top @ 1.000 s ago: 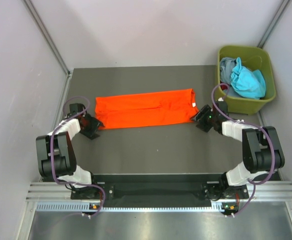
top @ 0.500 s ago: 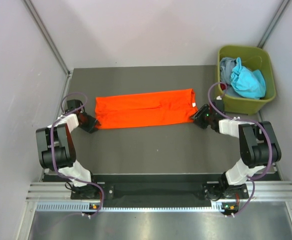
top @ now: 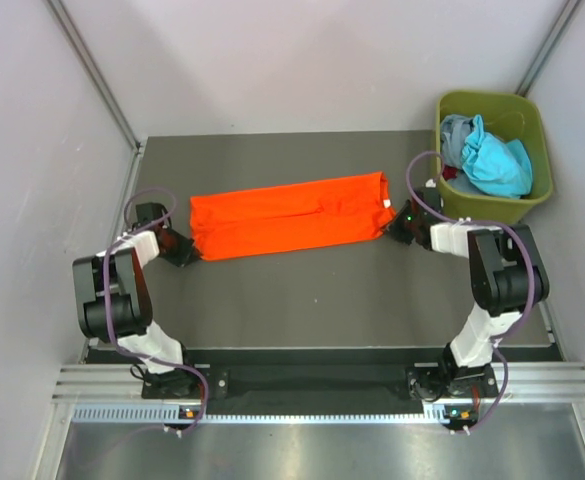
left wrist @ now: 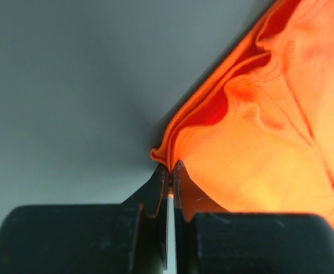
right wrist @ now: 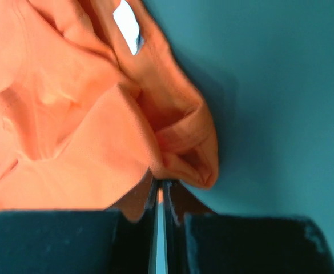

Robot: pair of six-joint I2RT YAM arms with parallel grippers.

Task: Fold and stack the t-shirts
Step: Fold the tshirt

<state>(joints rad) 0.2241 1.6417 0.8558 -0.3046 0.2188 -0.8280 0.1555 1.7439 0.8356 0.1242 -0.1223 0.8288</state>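
Note:
A bright orange t-shirt (top: 287,214) lies folded into a long strip across the middle of the table, its white neck label at the right end. My left gripper (top: 187,247) is shut on the strip's near left corner; the left wrist view shows the orange t-shirt (left wrist: 258,131) pinched between the fingertips (left wrist: 170,171). My right gripper (top: 390,232) is shut on the near right corner, and the right wrist view shows the orange cloth (right wrist: 98,114) bunched at the closed tips (right wrist: 162,184). Teal-blue and grey t-shirts (top: 487,155) lie crumpled in the bin.
An olive-green plastic bin (top: 492,210) stands at the back right corner of the table, close to my right arm. Grey walls enclose the table on the left, back and right.
Both grippers moved in to the ends of the orange strip and closed on its near corners. The strip's ends have shifted slightly.

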